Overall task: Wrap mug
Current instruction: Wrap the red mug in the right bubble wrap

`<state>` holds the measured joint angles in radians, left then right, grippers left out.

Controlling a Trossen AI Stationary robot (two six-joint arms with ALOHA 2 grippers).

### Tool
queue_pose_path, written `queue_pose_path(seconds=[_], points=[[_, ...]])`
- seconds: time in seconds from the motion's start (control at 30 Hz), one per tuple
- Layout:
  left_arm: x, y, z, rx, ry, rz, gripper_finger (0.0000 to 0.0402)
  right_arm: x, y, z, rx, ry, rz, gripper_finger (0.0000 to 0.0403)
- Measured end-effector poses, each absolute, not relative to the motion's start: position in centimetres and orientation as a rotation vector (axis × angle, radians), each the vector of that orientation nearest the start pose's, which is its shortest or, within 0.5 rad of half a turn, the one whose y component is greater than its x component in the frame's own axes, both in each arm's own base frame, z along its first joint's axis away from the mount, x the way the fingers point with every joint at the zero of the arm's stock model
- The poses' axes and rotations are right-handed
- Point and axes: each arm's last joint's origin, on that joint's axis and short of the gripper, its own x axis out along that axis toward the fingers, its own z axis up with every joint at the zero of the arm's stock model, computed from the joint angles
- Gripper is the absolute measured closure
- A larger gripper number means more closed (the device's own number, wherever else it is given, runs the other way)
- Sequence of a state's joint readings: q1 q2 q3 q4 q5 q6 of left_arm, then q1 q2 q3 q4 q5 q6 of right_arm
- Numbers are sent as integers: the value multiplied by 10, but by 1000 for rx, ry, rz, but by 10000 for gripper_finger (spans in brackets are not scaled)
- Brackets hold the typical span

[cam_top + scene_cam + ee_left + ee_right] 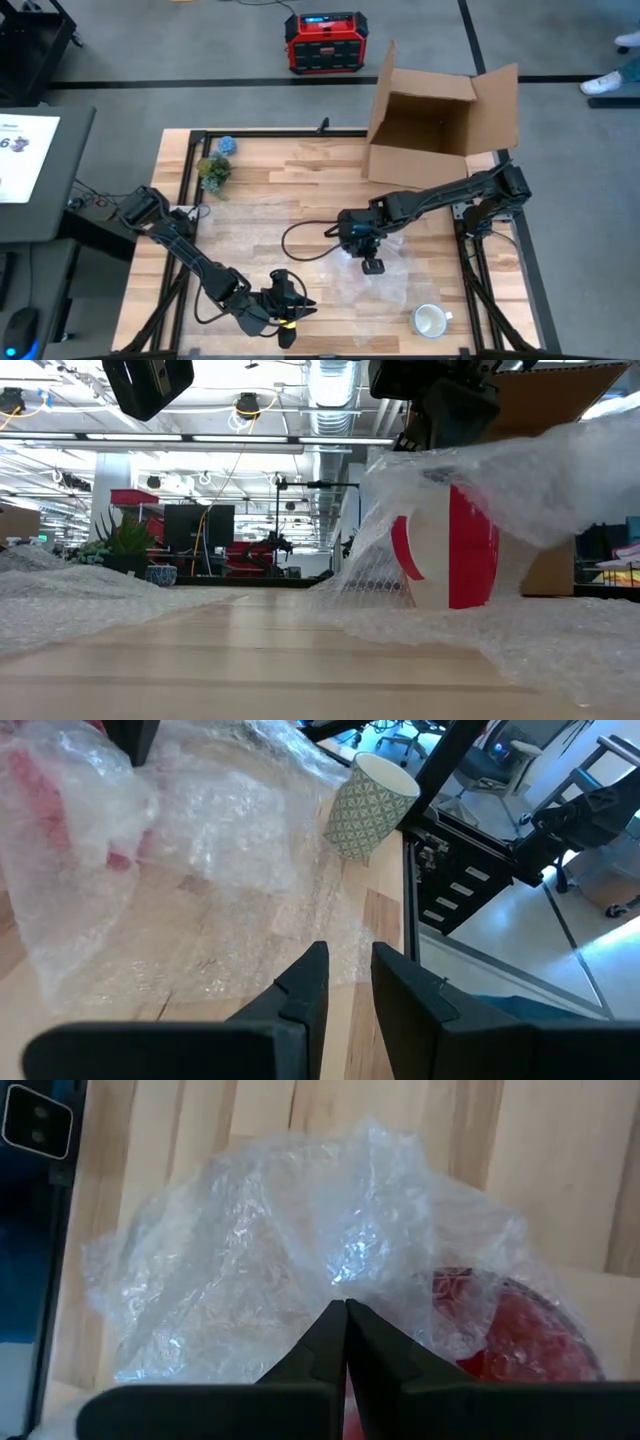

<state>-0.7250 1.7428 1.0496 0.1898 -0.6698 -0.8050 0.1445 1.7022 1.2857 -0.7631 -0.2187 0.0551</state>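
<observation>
Pinching a fold of bubble wrap (300, 1250), the right gripper (371, 262) sits mid-table w/ fingers pressed together on the film, lifting it over the red mug (447, 547). Mug stands upright under the draped sheet, right of centre, partly covered. Left gripper (283, 302) waits near the table's front edge, fingers a little apart, holding nothing. A second patterned mug (369, 805) stands bare near the front-right corner.

Handling, as a guess: wrap is light, floppy, slick, so it'll spring back unless pinned; grab it at an edge or fold. Mug looks like ceramic: rigid, heavyish, breakable, may tip or slide if film drags; steady it by the body
</observation>
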Motion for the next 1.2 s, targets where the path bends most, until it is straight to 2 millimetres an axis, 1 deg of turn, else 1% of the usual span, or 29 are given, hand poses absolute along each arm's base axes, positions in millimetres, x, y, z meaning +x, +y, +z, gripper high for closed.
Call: queue_pose_path(seconds=[0.17,0.43,0.67,0.93,1.03,1.1,1.2], points=[[290,-233,210,-474,377,102,343,336,51,232,102,1193,282,403],[290,-233,210,-475,377,103,343,326,47,246,96,1177,250,403],[290,-233,210,-476,377,102,343,326,43,243,111,1202,231,403],[290,-233,210,-476,377,102,343,327,36,243,129,1204,168,403],[290,-233,210,-475,377,102,343,329,35,235,126,1220,151,403],[290,-233,210,-476,377,102,343,325,35,223,127,1263,147,403],[290,-233,210,-476,377,102,343,326,36,205,127,1285,146,403]])
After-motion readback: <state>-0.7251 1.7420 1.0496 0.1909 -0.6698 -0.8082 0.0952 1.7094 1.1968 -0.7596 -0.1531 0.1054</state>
